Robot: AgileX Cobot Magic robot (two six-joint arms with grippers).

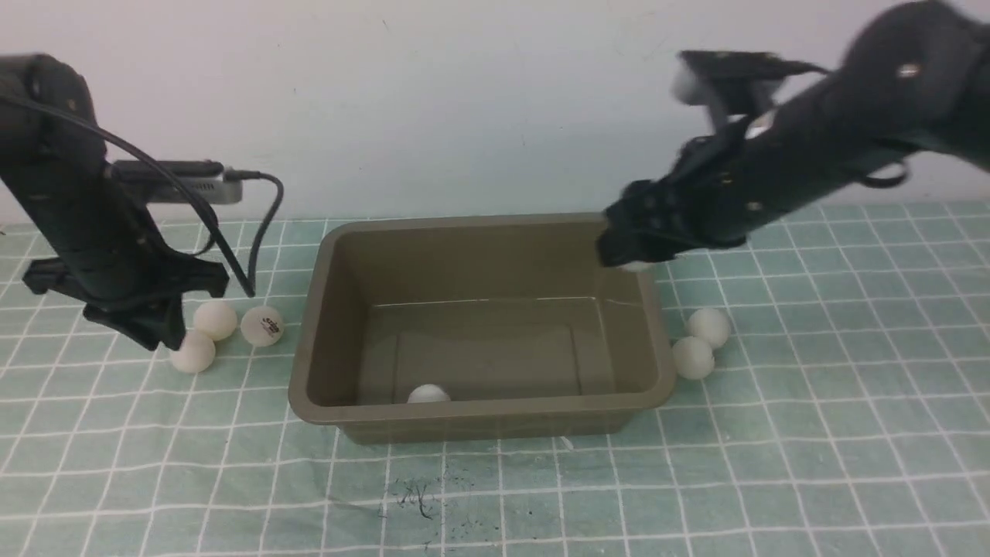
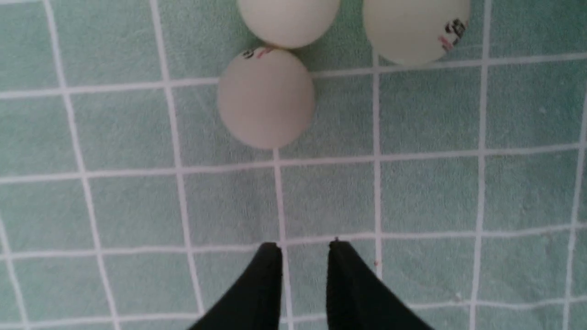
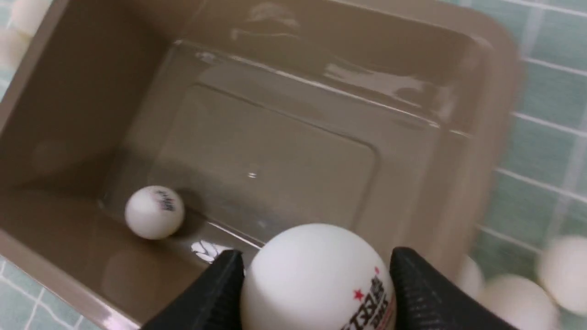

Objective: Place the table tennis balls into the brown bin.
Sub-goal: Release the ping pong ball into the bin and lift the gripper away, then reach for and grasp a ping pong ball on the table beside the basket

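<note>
The brown bin (image 1: 337,309) stands mid-table with one table tennis ball (image 1: 428,394) on its floor by the near wall. My right gripper (image 1: 630,259) hangs over the bin's far right corner, letting go of a logo-printed ball (image 3: 316,279), above the bin's inside (image 3: 477,137) where the lone ball (image 3: 154,212) lies. Left of the bin lie three balls (image 1: 215,319) (image 1: 262,325) (image 1: 192,352). My left gripper (image 1: 155,333) is low beside them; its fingertips (image 2: 304,245) stand slightly apart and empty, a little short of the nearest ball (image 2: 266,97). Two more balls (image 1: 708,327) (image 1: 692,357) rest right of the bin.
A green cloth with a white grid (image 1: 812,433) covers the table, with dark scribbled marks (image 1: 414,499) near the front edge. A pale wall stands close behind the bin. A black cable (image 1: 267,224) loops down from the left arm's camera.
</note>
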